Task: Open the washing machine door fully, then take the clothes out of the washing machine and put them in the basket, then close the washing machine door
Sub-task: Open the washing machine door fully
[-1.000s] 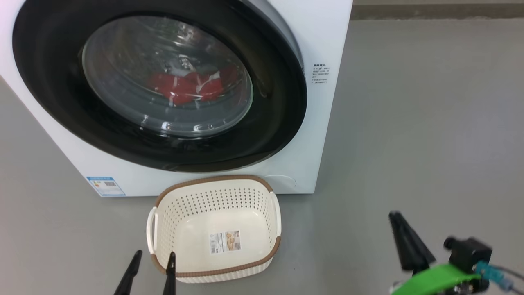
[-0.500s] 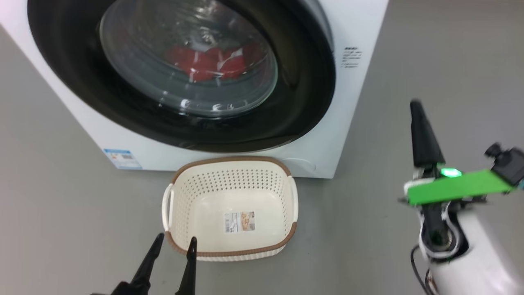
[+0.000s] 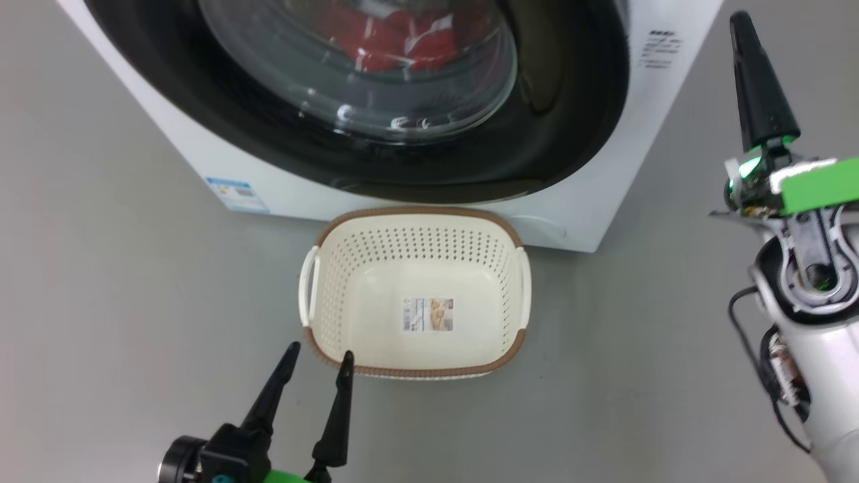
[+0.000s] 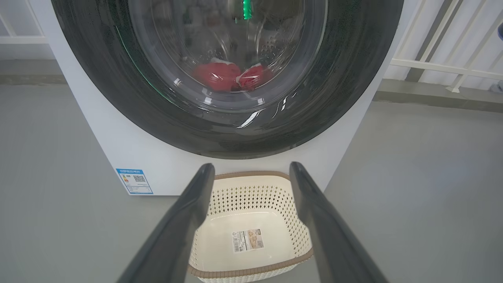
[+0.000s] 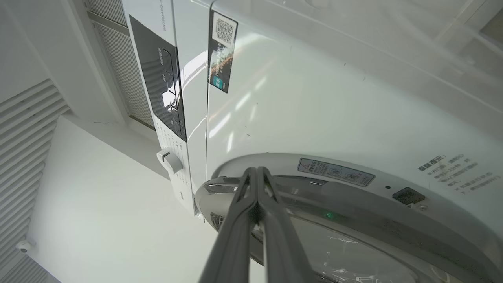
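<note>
Hovering left end effector (image 3: 321,351) apart near basket (image 3: 416,218), right end effector (image 5: 256,171) together beside washing machine (image 3: 604,201)

At your twelve o'clock the washing machine door (image 3: 570,100) has a glossy black rim and clear glass; the washing machine (image 3: 584,221) is smooth, shiny white. The clothes (image 3: 376,40) are red cloth. At twelve o'clock, the basket (image 3: 416,248) is matt cream perforated plastic.
</note>
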You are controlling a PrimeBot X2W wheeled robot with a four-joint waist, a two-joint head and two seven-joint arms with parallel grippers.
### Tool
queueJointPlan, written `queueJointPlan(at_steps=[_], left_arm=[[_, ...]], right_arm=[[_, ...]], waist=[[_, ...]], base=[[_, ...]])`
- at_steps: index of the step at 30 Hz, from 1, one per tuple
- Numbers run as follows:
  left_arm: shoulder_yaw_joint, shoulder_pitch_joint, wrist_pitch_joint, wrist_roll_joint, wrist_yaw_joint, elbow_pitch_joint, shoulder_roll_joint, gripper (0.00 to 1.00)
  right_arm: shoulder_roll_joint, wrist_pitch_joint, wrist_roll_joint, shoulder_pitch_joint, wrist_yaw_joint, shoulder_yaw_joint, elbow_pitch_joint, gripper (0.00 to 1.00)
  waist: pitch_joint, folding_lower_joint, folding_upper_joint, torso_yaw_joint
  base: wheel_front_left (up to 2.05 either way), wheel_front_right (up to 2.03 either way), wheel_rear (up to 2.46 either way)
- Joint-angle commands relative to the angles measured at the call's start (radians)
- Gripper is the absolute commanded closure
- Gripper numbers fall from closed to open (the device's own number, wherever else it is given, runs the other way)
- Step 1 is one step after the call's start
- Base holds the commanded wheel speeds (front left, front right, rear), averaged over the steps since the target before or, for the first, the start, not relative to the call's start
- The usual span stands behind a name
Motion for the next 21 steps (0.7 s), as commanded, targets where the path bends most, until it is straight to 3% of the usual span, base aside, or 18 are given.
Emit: queueJointPlan(at_steps=[1, 5, 11, 21], left_arm=[[0.021, -0.029, -0.012, -0.008, 0.009, -0.018, 0.006, 0.0], [0.003, -0.043, -0.012, -0.019, 0.014, -0.015, 0.006, 0.0], [-0.021, -0.071, -0.012, -0.037, 0.021, -0.01, 0.006, 0.0], [-0.046, -0.105, -0.012, -0.054, 0.026, -0.005, 0.006, 0.0]], right_arm=[[-0.007, 0.029, 0.027, -0.035, -0.001, 0.001, -0.028, 1.0], [-0.017, 0.127, 0.098, -0.065, -0.001, -0.021, -0.012, 1.0], [-0.023, 0.363, 0.227, -0.129, -0.001, -0.101, 0.059, 1.0], [-0.065, 0.624, 0.24, -0.252, -0.001, -0.146, 0.254, 1.0]], waist=[[0.039, 0.0, 0.0, 0.036], [0.06, 0.0, 0.0, 0.049], [0.1, 0.0, 0.0, 0.067], [0.156, 0.0, 0.0, 0.089]], base=[[0.0, 0.0, 0.0], [0.0, 0.0, 0.0], [0.0, 0.0, 0.0], [0.0, 0.0, 0.0]])
